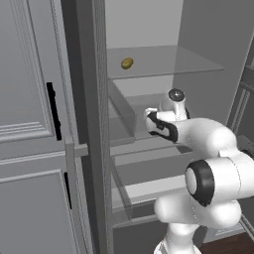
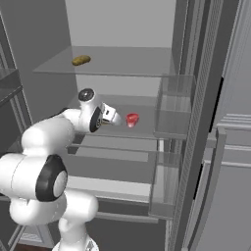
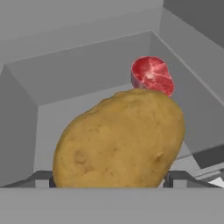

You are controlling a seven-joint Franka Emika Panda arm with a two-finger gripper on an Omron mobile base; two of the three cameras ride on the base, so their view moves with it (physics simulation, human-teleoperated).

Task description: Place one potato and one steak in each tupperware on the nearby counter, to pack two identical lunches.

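Observation:
A big golden-brown potato [image 3: 118, 140] sits right between my gripper [image 3: 109, 179] fingertips in the hand view, and both dark fingertips [image 3: 43, 178] press against its sides. Just behind it on the same fridge shelf lies a flat red-pink steak [image 3: 152, 75] [image 2: 132, 119]. In the right base view my gripper [image 2: 113, 117] reaches into the middle shelf, a little left of the steak. A second, slimmer olive-yellow potato [image 1: 127, 63] [image 2: 81, 60] rests on the glass shelf above. The tupperware and the counter are out of view.
I am working inside an open grey fridge with glass shelves [image 2: 122, 68]. Clear door bins [image 2: 171, 115] hang on the right side. The grey panelled door [image 1: 30, 124] stands to the left. The shelf walls close in around the hand.

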